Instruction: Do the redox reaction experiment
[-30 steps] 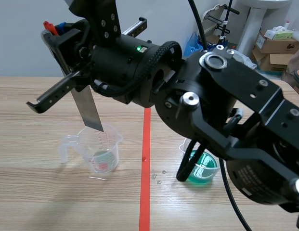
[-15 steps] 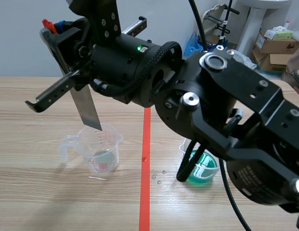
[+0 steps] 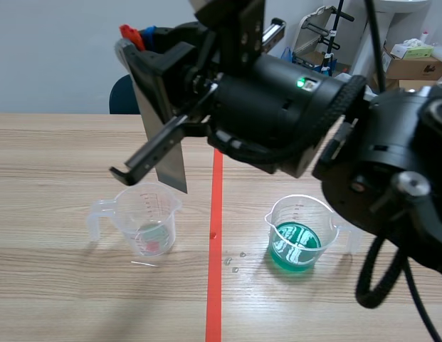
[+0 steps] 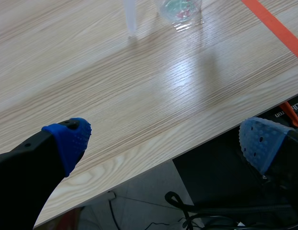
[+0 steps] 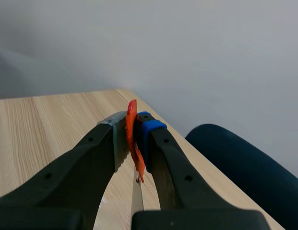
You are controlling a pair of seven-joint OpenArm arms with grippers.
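In the scene view a clear beaker (image 3: 146, 221) with a side handle stands on the wooden table (image 3: 57, 178), with a little pale liquid at its bottom. The right arm comes in from the right and crosses high above the clear beaker. The right gripper (image 3: 139, 41) is clenched on a red holder with a grey metal strip (image 3: 165, 135), which hangs tilted, its lower corner just above the clear beaker's rim and not inside it. A second beaker (image 3: 297, 235), holding green liquid, stands well apart from the clear beaker, on the other side of the red tape line (image 3: 214, 249). A few water drops (image 3: 235, 262) lie between the two, nearer the line. In the left wrist view the left gripper (image 4: 163, 143) is released, its blue dotted pads (image 4: 69, 139) wide apart over the table's near edge. The clear beaker (image 4: 180, 8) sits well ahead of it on the table (image 4: 139, 91), only its base and handle showing. In the right wrist view the right gripper (image 5: 134, 122) has its fingers pressed together around the red holder, the metal strip (image 5: 137, 203) seen edge-on below it. The clear beaker is hidden here. A dark chair back (image 5: 244, 163) stands beyond the table.
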